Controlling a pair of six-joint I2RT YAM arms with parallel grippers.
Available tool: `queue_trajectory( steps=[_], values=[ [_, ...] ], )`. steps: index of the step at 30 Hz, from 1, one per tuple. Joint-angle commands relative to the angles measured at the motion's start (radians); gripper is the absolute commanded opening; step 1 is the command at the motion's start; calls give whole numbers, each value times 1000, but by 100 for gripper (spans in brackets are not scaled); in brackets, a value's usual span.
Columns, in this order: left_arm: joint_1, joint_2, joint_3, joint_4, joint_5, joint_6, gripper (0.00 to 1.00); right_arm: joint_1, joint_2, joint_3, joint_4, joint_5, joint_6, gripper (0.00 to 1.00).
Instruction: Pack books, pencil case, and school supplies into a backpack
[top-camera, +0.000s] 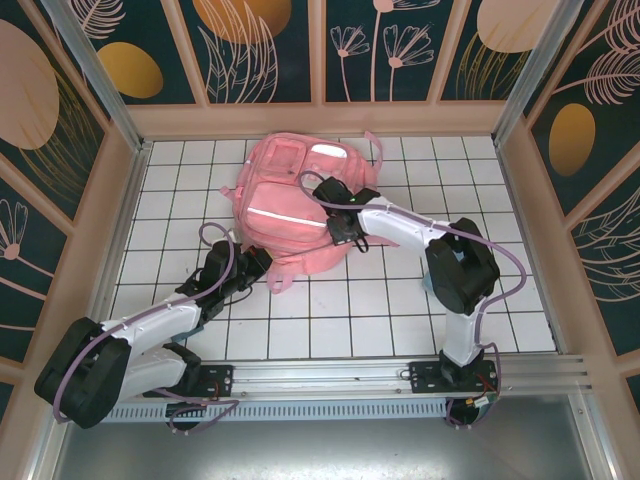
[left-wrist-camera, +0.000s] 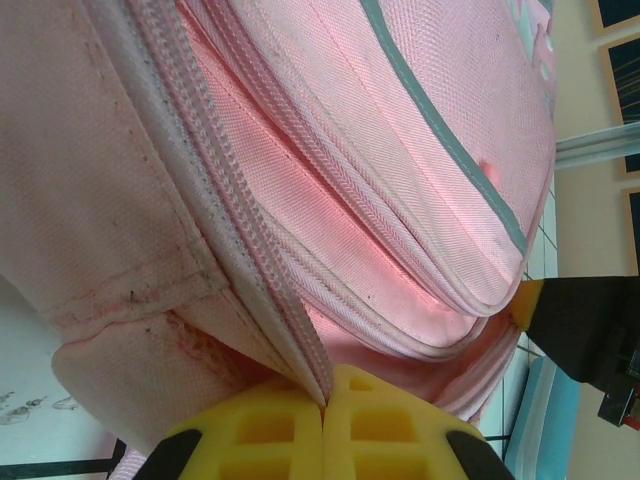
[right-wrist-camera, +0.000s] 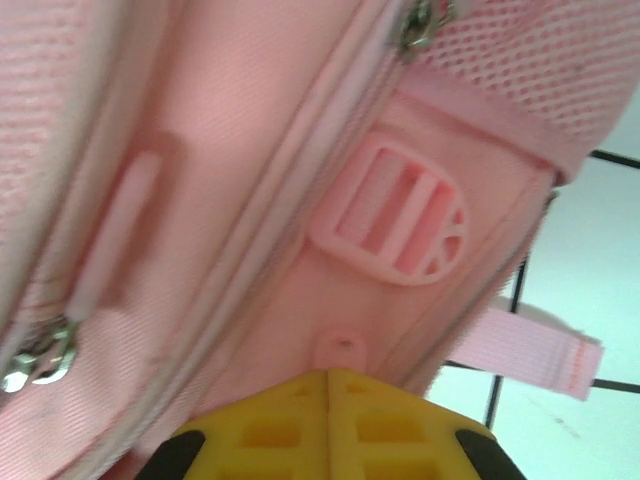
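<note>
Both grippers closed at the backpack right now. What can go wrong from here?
1. Left gripper pinches only the thin zipper edge of the backpack; a pull may slip off.
2. Right gripper is shut at a small loop beside the buckle; it may have caught nothing.
3. The backpack lies loose on the table, so pulling may drag it.

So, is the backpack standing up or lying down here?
Lying down: the backpack rests flat on the tiled table, its pale front strip facing up toward the overhead camera.
</note>
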Motion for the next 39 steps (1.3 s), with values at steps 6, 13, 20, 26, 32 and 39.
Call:
queue_trajectory(
  steps=[6,13,20,26,32,39],
  values=[
    [5,-39,16,-28,-35,24,0,-62,-14,-10,-36,143,47,1],
    [7,-41,12,-18,-25,40,0,-50,-93,29,-20,-56,18,22],
    [5,-31,-17,29,6,48,0,-34,-84,70,-70,-153,70,36],
    [5,4,-15,34,35,58,0,-25,-45,71,-91,-136,129,33],
    [6,33,-17,43,49,61,0,-21,-9,64,-109,-113,160,31],
    [5,54,-18,41,54,61,0,-23,22,49,-98,-116,177,29]
  ],
)
